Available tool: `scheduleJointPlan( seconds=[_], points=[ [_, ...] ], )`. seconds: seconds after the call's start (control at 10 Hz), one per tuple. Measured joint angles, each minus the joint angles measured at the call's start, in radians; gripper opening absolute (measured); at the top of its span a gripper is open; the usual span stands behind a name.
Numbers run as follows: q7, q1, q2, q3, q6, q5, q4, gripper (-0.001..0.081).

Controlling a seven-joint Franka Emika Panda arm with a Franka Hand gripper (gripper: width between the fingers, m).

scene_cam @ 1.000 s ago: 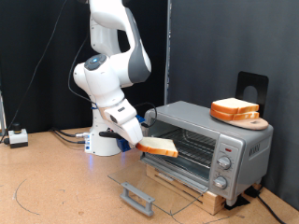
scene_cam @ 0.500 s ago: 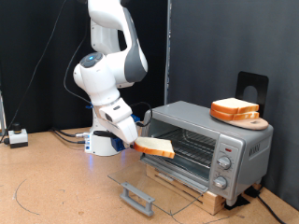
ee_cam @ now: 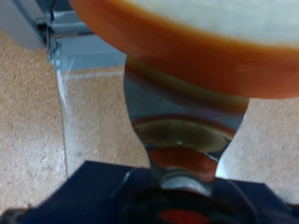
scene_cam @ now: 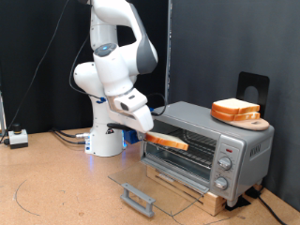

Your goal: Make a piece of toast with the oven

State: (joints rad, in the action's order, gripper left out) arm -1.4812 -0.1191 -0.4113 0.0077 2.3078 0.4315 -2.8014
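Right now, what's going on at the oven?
The gripper holds a spatula with the piece of toast on it and has it at the mouth of the oven, just above the wire rack. The glass door is folded down flat in front, so the oven is already open. The wrist view shows the slice's brown crust close up, with the edge of the glass door below it. More slices sit stacked on a board on top of the oven.
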Motion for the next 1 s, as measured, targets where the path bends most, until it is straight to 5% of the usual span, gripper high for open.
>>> scheduleJointPlan(
  seconds=[0.4,0.7,1.0],
  points=[
    [0.106,0.004,-0.020,0.066,0.014,-0.021,-0.010,0.0460],
    [0.133,-0.074,0.011,0.070,0.032,-0.158,-0.019,0.0460],
    [0.090,-0.114,0.055,0.040,0.059,-0.172,-0.019,0.0460]
  ],
)
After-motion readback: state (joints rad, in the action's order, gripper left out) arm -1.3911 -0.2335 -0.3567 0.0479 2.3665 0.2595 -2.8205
